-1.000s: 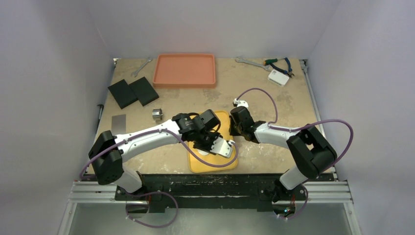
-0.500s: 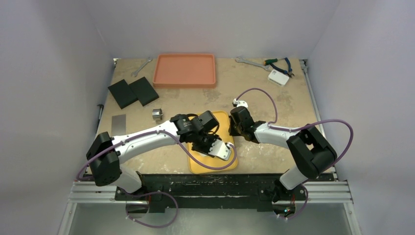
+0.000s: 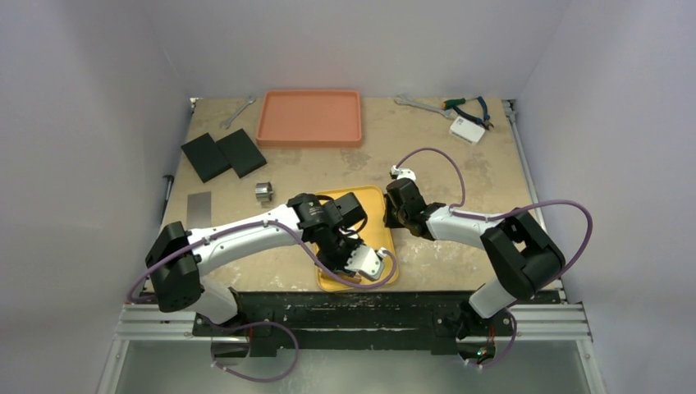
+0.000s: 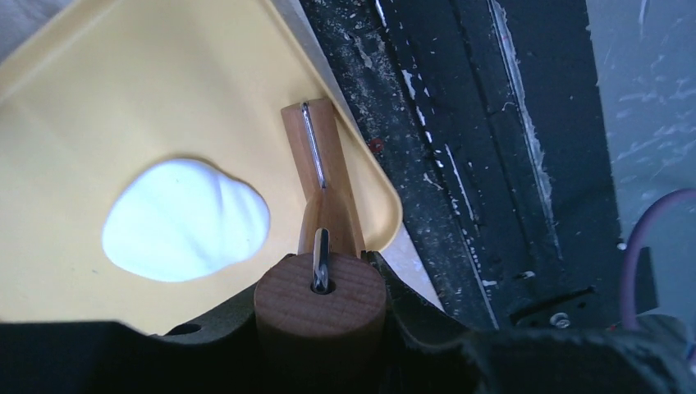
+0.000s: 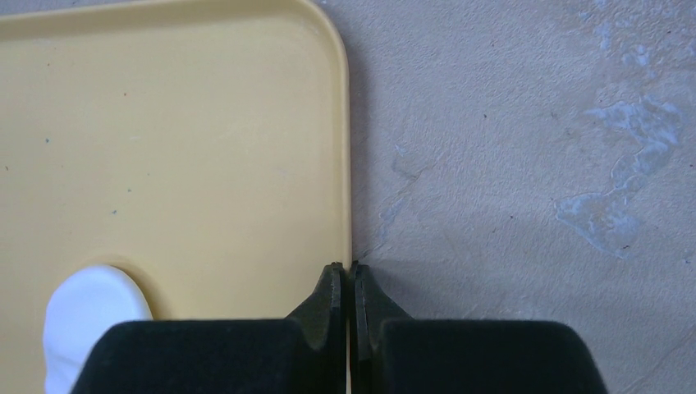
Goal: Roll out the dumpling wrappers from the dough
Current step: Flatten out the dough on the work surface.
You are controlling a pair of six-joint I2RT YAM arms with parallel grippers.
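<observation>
Grips the wooden rolling pin point(image 4: 327, 197) in the left end effector point(image 4: 320, 324), pads closed narrowly around its thick round end, the slimmer part reaching forward over the near left corner of the yellow tray point(image 4: 123, 74). Finds the dumpling wrapper point(image 4: 187, 220), an uneven white oval, lying flat on that tray just beside the pin and clear of it, on the far side toward the tray's middle; hidden beneath the left arm in the top view. Appears to run the pin's long axis roughly along the tray's near rim, which leaves the wrapper off to one side of that axis, not ahead of it. Holds the right end effector point(image 5: 345, 283) closed on the tray's right rim where it meets the table point(image 5: 509, 164), probably to steady the tray. Puts the left arm nearer, tool in hand. Calls, most likely, for a sideways shift of the pin away from the near rim, over the wrapper. Cannot tell whether the pin touches the tray.
</observation>
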